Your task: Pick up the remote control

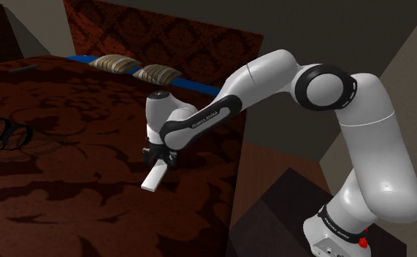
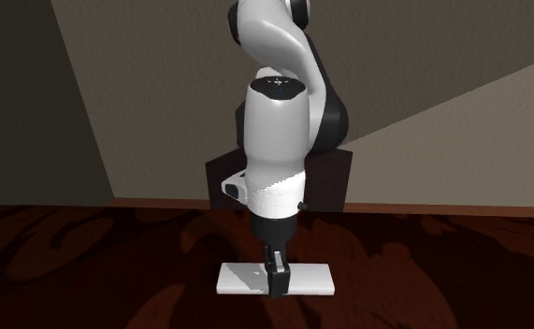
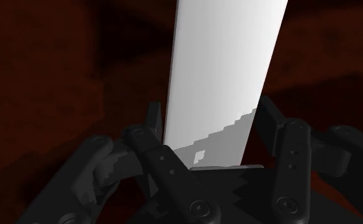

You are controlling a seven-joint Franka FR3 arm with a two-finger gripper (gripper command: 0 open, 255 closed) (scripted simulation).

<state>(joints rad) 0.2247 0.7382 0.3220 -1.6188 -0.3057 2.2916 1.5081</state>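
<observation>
Dark red patterned bedspread (image 1: 68, 190), striped pillows (image 1: 116, 64), grey walls (image 2: 424, 56), hand (image 3: 208, 111) clasping white remote (image 3: 227, 51).

Small white letters (image 1: 203, 121) on black band of forearm (image 1: 232, 98), running along it near wrist. Too tiny to read for sure. Small white letters (image 1: 336, 225) on black ring at bottom of arm, just above stand (image 1: 331, 247). Too tiny to read too. Face of remote control (image 3: 224, 76): plain white, nothing to read on it.
</observation>
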